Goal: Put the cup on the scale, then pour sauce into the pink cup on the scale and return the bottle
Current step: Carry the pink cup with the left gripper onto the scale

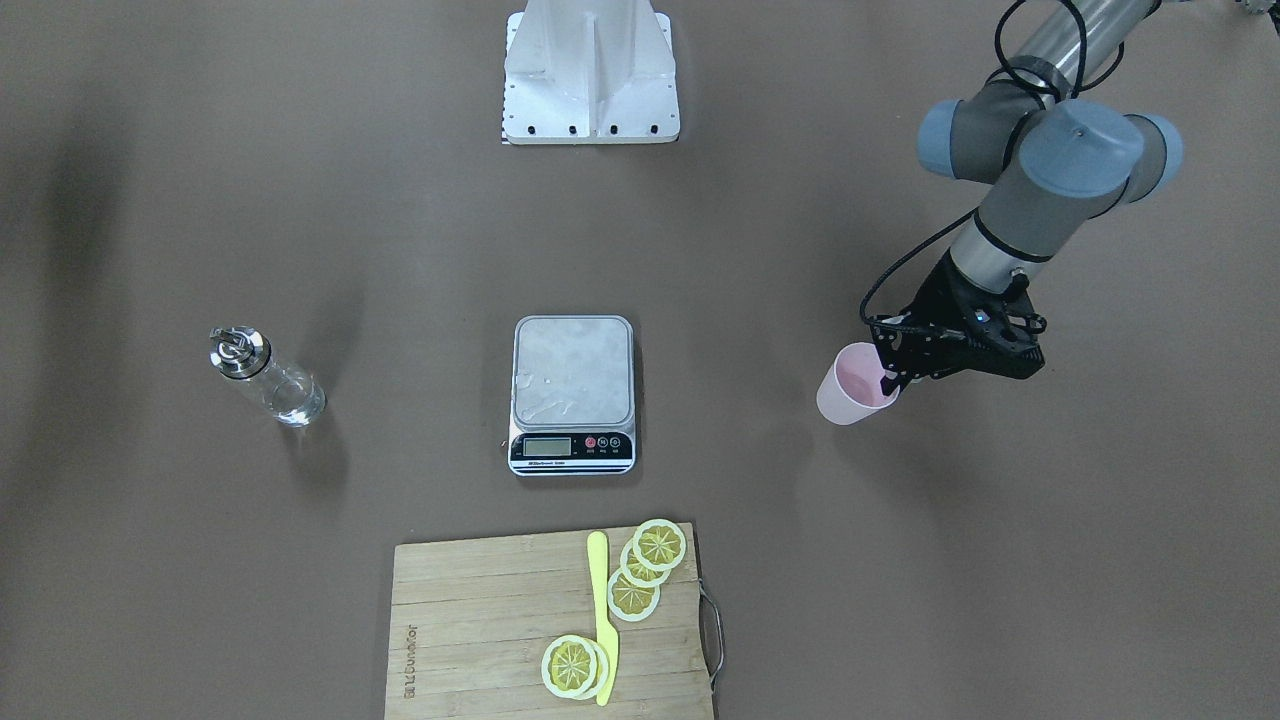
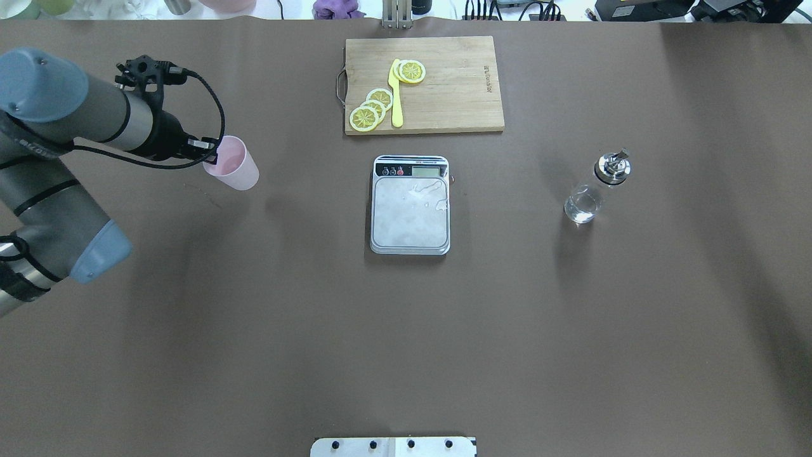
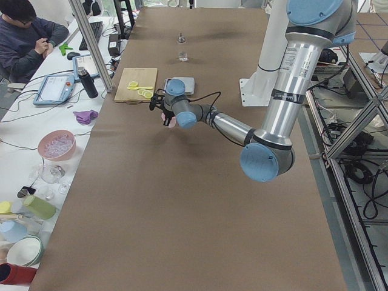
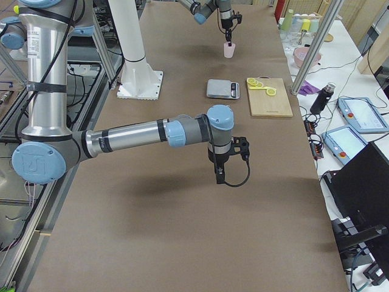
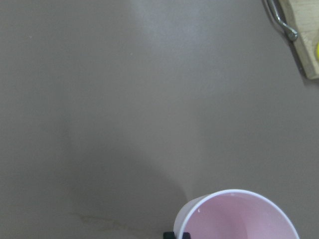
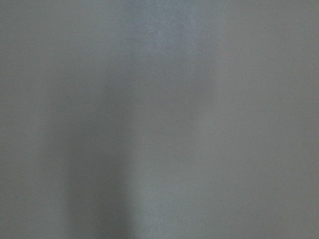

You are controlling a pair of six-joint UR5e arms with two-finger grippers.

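Cup (image 1: 848, 398) stood upright, mouth up.
Left gripper (image 1: 889, 381) pinched its rim, one finger inside; right gripper (image 4: 220, 177) spread unclear.

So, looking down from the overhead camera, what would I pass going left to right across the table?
Left arm → pink cup → scale → bottle. The cutting board lies farther back and spans the scale's width, so it is left out.

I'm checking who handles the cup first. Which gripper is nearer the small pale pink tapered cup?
Left. The left gripper is at the rim of the pale pink cup, one finger inside. The right gripper hangs far off, beyond the steel scale.
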